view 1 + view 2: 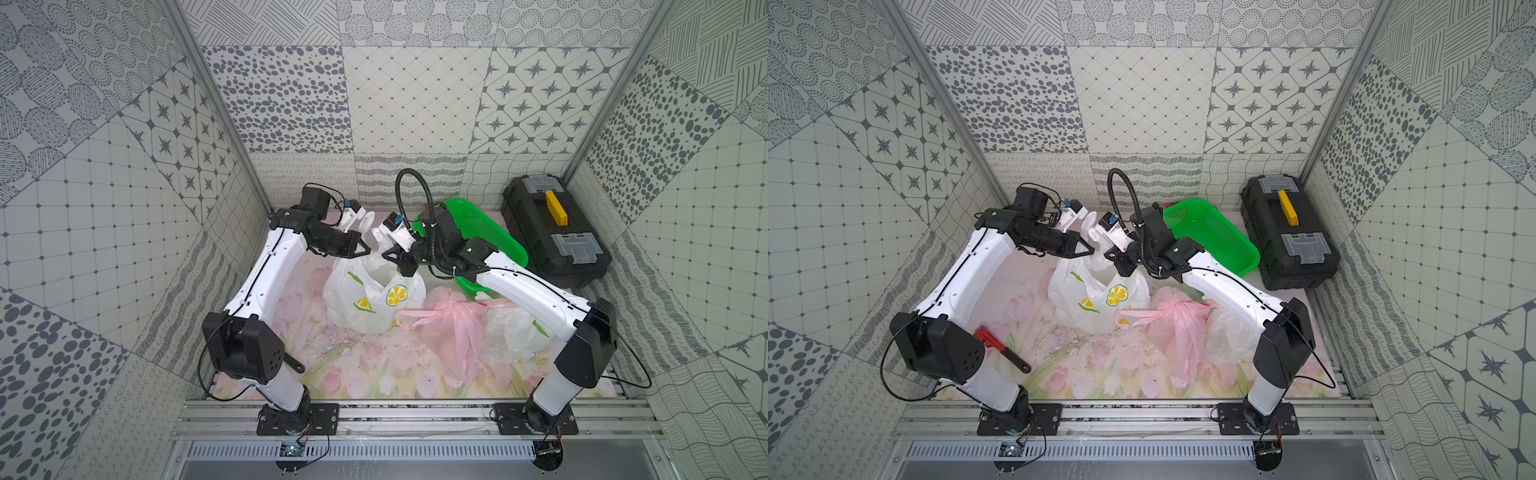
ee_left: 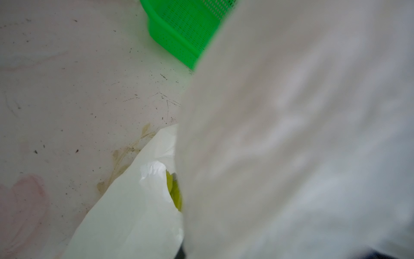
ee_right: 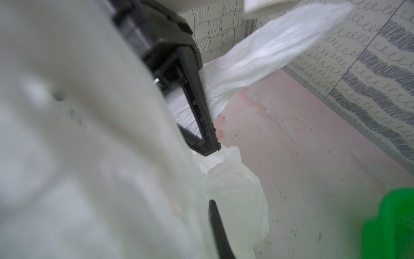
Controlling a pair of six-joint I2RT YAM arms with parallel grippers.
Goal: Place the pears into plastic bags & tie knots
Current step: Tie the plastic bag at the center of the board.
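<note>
Both end effectors meet over the lemon-print bag to work its handles toward a knot

The lemon-print bag [image 1: 374, 299] stands mid-tabletop [image 1: 353, 374], nearer the far edge, its top drawn up between the arms so the handles can be crossed and tied. The right end effector [image 1: 395, 261] is clenched on plastic at the bag's mouth. A handle strip [image 3: 280, 49] runs out of the left end effector [image 1: 363, 246], but I cannot tell whether it is clamped or slack. No pear lies loose; the pink bag [image 1: 449, 328], its top bunched, and a pale bag [image 1: 515, 332] sit toward the right edge, probably already filled
</note>
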